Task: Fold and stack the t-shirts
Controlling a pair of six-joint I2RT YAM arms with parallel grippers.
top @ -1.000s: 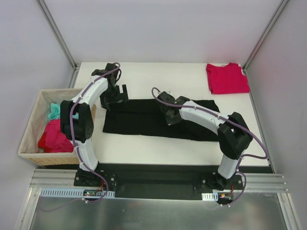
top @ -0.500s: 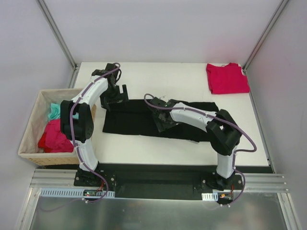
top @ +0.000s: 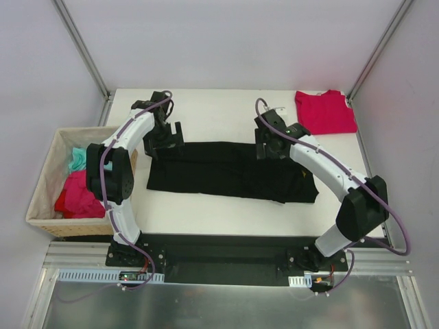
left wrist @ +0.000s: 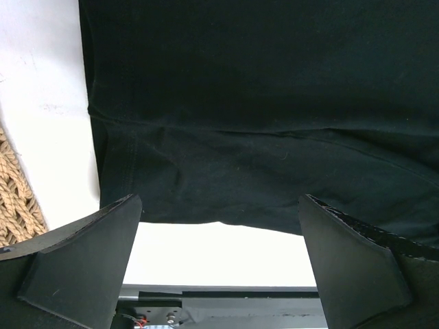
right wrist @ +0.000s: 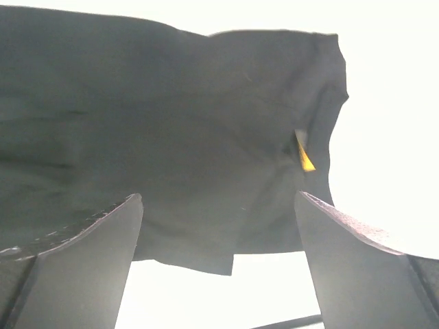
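Note:
A large black t-shirt [top: 226, 170] lies folded into a long strip across the middle of the table. A small yellow bit of print [top: 304, 177] shows near its right end. The folded red t-shirt [top: 326, 112] rests at the back right corner. My left gripper [top: 164, 140] hovers open over the strip's far left corner. In the left wrist view the black cloth [left wrist: 260, 103] fills the frame beyond the left gripper [left wrist: 219, 260], with nothing between the fingers. My right gripper [top: 271, 144] stands open over the strip's far edge, right of centre. The right wrist view shows black cloth [right wrist: 171, 130] below the empty right gripper [right wrist: 219, 253].
A woven tan basket [top: 68, 228] stands off the table's left side, holding red and teal cloth [top: 77, 195]. Its rope weave [left wrist: 14, 205] shows at the left wrist view's edge. Metal frame posts rise at the table's back corners.
My right gripper has opened, left the middle of the black t-shirt and swung back and right to its far edge. The left arm has not moved.

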